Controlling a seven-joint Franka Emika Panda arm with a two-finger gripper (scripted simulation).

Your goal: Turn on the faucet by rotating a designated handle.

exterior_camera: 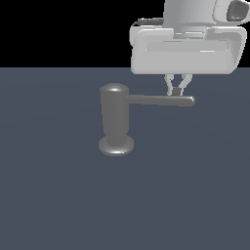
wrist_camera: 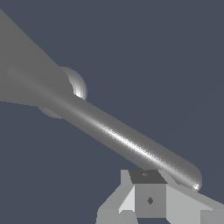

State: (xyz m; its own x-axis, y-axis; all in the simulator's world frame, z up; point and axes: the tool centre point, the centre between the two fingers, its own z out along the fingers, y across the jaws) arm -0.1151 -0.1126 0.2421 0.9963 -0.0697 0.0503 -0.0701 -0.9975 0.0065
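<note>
The faucet (exterior_camera: 115, 117) is a dull grey upright cylinder with a domed top and a round flared base, standing on the dark surface. Its handle (exterior_camera: 158, 100), a long thin grey rod with a rounded end, projects from the cylinder's top toward the exterior view's right. My gripper (exterior_camera: 176, 91) hangs just above the rod near its free end, fingers drawn together, holding nothing. In the wrist view the handle (wrist_camera: 131, 144) runs diagonally from the faucet body (wrist_camera: 26, 74) past my closed gripper (wrist_camera: 148, 199). The rod lies beside the fingertips, not between them.
A flat dark blue-grey surface (exterior_camera: 58, 195) carries the faucet. The large white gripper housing (exterior_camera: 188, 49) fills the exterior view's upper right. No other object shows.
</note>
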